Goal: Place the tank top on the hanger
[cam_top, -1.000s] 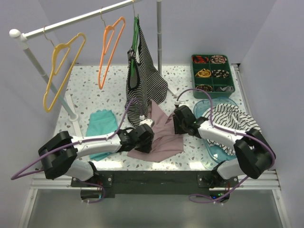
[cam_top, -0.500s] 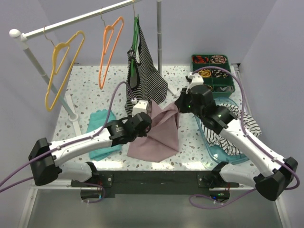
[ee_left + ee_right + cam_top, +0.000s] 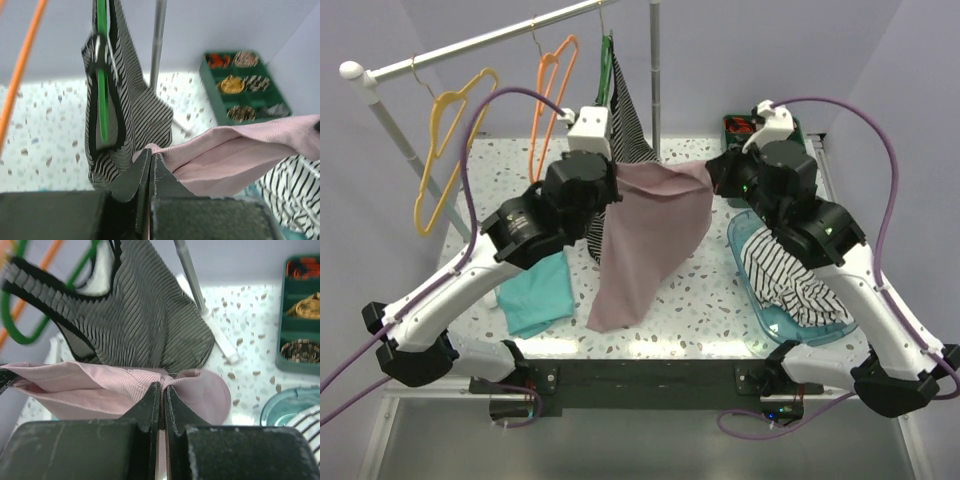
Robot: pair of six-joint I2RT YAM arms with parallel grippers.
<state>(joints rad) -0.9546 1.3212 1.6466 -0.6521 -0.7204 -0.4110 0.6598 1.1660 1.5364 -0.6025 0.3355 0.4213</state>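
The mauve-pink tank top (image 3: 645, 235) hangs in the air, stretched between both grippers above the table. My left gripper (image 3: 612, 178) is shut on its left top edge (image 3: 200, 160). My right gripper (image 3: 715, 172) is shut on its right top edge (image 3: 125, 385). The orange hanger (image 3: 550, 105) hangs on the rail (image 3: 470, 45) to the left of the left gripper, apart from the cloth. It shows as an orange bar in the left wrist view (image 3: 22, 75).
A yellow hanger (image 3: 450, 140) hangs further left. A striped top on a green hanger (image 3: 620, 110) hangs right behind the tank top. A teal cloth (image 3: 535, 290) lies left. A clear bin with striped cloth (image 3: 795, 275) and a green tray (image 3: 765, 150) stand right.
Both grippers have risen from the table top and spread apart, lifting the tank top from the table into the air, up near the striped top.
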